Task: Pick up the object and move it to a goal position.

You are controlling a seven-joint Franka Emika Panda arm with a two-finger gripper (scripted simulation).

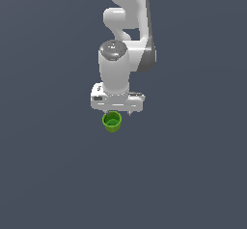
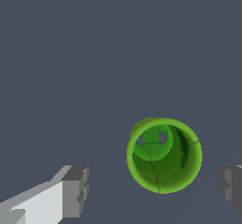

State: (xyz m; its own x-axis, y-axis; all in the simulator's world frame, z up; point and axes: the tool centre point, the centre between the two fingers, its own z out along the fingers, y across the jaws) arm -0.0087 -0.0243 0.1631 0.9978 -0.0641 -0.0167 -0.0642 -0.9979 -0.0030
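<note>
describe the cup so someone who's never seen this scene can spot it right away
Find the white arm hanging over the plain dark grey floor in the exterior view, and follow it down to its hand. Just below the hand sits the cup, small, round and open-topped. It is the only bright green thing in view; the wrist view shows a darker green inside, between the open fingers.
</note>
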